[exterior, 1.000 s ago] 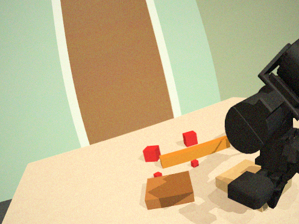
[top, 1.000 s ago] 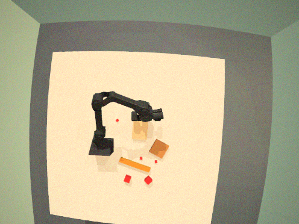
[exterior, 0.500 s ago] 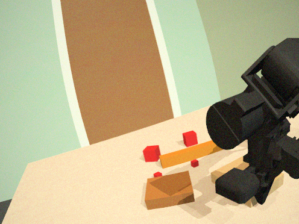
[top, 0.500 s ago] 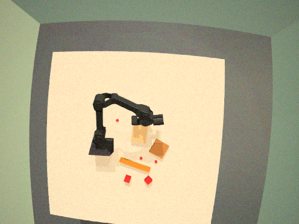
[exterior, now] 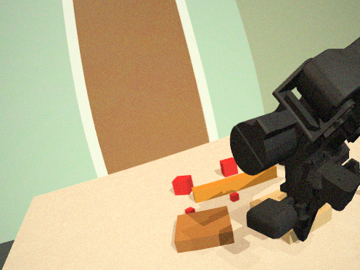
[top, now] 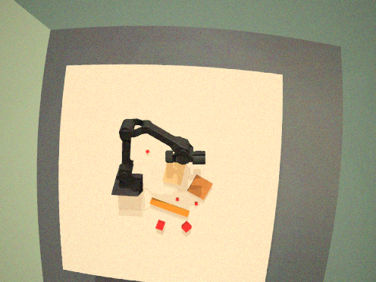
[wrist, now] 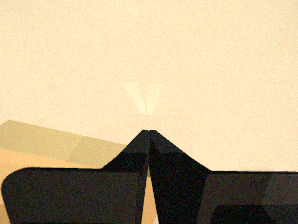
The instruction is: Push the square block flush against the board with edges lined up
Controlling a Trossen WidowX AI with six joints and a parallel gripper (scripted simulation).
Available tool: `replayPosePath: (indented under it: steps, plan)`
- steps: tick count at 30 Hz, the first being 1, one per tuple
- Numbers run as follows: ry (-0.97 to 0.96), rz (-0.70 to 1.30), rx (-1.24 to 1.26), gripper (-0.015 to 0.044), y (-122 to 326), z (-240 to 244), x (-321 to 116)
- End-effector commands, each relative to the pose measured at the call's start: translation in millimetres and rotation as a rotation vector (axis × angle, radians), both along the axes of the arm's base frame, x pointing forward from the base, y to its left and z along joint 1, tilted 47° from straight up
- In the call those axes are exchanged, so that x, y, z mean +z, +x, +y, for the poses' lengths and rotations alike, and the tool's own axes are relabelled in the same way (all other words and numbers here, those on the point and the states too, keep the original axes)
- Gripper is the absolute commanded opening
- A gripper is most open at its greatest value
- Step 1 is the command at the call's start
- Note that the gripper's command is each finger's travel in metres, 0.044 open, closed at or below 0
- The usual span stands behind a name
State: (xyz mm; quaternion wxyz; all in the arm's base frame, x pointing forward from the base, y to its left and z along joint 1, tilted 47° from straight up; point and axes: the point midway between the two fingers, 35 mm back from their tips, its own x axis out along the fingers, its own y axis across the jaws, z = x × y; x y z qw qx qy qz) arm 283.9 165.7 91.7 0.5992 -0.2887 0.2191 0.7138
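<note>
The brown square block (top: 201,186) (exterior: 203,226) lies flat, turned at an angle to the board. The pale tan board (top: 174,180) (exterior: 324,218) (wrist: 20,159) lies flat beside it, partly hidden by the hand. A narrow gap shows between the board's near right corner and the block in the top view. My gripper (top: 183,157) (exterior: 303,236) (wrist: 149,132) is shut and empty. It points down low at the board's far end. The hand hides the tips in the top view, and I cannot tell whether they touch the board.
A long orange bar (top: 170,207) (exterior: 218,186) lies nearer the front in the top view. Two red cubes (top: 160,225) (top: 186,227) lie beyond it. Small red cubes (top: 177,198) (top: 195,203) lie between bar and block; another (top: 147,151) lies near the arm.
</note>
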Motion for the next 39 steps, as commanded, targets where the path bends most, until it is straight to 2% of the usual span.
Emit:
replayPosePath:
  steps: [1, 14, 39]
  plan:
    - [-0.012, 0.015, 0.004, 0.0000, -2.3, -5.0, -10.7]
    - [-0.013, 0.015, 0.004, 0.0000, -0.5, -18.4, -25.3]
    - [-0.009, 0.015, 0.004, 0.0000, -1.6, 6.7, 2.1]
